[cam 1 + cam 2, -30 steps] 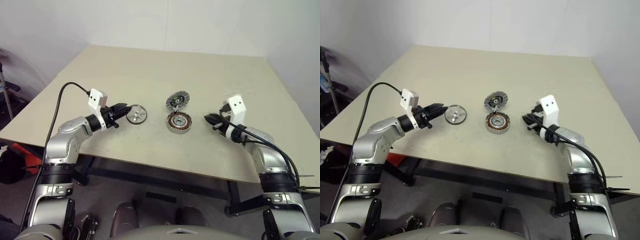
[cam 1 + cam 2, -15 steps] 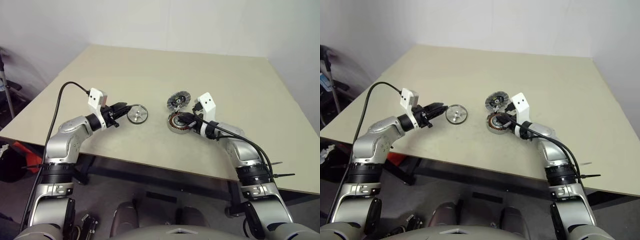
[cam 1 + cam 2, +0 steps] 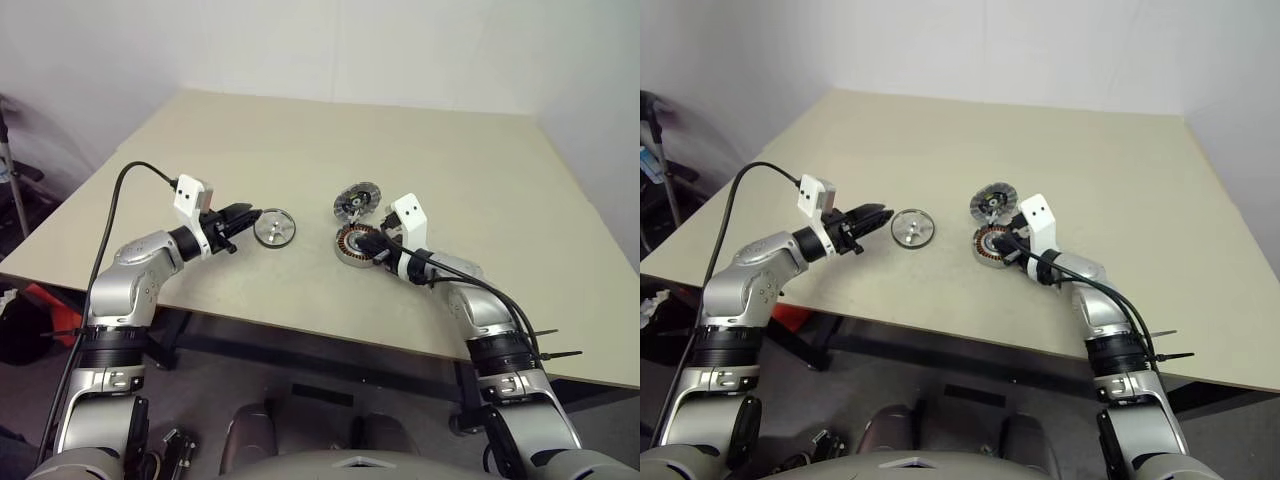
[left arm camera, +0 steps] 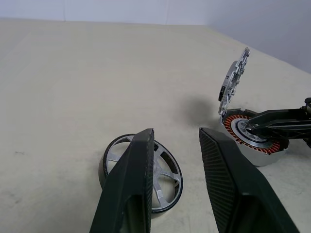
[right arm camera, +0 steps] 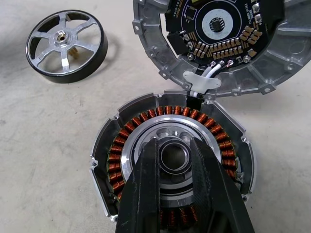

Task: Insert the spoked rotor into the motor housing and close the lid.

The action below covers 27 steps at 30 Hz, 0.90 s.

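- A beige table (image 3: 300, 140) stands against pale walls.
- The spoked rotor (image 3: 274, 229) lies flat just ahead of the left gripper (image 3: 246, 215), whose fingers are parted and hold nothing.
- The right gripper (image 5: 174, 158), fingers slightly apart and empty, hangs over the motor housing (image 5: 172, 153)'s central bearing; the lid (image 5: 214, 39) stands tilted open just beyond.
- A second ago the right gripper was well off to the housing's right.

Bright, even light from overhead casts soft shadows on the table (image 3: 300, 150); all views sharp.
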Tool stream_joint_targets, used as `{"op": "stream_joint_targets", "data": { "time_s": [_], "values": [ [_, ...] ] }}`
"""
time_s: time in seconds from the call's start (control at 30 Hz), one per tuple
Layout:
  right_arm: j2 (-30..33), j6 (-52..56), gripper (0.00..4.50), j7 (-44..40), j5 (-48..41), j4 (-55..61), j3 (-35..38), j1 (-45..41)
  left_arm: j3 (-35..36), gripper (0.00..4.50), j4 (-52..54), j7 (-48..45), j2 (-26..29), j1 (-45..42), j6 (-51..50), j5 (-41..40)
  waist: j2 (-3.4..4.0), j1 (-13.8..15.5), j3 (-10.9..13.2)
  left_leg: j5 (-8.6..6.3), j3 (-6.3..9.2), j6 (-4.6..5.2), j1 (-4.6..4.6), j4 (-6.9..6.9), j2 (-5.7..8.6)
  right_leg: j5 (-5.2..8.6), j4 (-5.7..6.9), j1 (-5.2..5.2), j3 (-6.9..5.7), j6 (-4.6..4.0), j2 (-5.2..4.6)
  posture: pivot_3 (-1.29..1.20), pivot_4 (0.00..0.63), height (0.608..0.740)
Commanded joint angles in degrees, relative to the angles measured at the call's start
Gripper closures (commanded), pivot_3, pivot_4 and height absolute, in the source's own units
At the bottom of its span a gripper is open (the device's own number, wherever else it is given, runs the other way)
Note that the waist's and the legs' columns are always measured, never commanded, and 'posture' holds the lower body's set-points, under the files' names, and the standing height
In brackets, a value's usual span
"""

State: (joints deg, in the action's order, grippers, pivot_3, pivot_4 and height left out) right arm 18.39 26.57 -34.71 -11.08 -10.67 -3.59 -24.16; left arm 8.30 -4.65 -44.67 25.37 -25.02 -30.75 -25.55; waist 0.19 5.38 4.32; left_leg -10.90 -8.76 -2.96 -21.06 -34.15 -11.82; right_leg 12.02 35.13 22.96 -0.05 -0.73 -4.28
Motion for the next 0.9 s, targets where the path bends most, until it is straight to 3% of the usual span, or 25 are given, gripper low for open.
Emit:
{"op": "stream_joint_targets", "data": {
  "time_s": [0.03,0.5,0.9],
  "values": [
    [-0.1,-0.6,3.84,0.1,0.5,-0.6,-0.2,-0.4,0.6,2.92,2.0,0.2,0.8,-0.9,0.3,-0.9,0.00,0.0,0.0,0.01,0.00,-0.02,0.01,0.00,0.00,0.00,0.03,0.00,0.00,0.00,0.00,0.00,0.000,0.740],
    [-0.6,-1.2,3.84,-0.1,1.4,-2.5,-0.3,-3.6,0.7,2.92,2.5,0.6,0.5,-0.3,0.4,-1.0,0.00,0.0,0.0,0.10,0.02,-0.16,0.05,-0.01,-0.01,0.00,0.18,0.02,0.00,-0.01,0.00,0.00,0.000,0.740],
    [-0.9,-0.3,3.84,-0.5,1.6,0.0,-1.8,-1.5,1.0,2.92,2.8,1.0,0.9,0.2,0.3,-1.2,-0.01,-0.1,0.0,0.12,0.02,-0.18,0.08,0.00,-0.01,0.01,0.22,0.03,0.01,-0.01,0.01,0.00,0.000,0.740]
  ]
}}
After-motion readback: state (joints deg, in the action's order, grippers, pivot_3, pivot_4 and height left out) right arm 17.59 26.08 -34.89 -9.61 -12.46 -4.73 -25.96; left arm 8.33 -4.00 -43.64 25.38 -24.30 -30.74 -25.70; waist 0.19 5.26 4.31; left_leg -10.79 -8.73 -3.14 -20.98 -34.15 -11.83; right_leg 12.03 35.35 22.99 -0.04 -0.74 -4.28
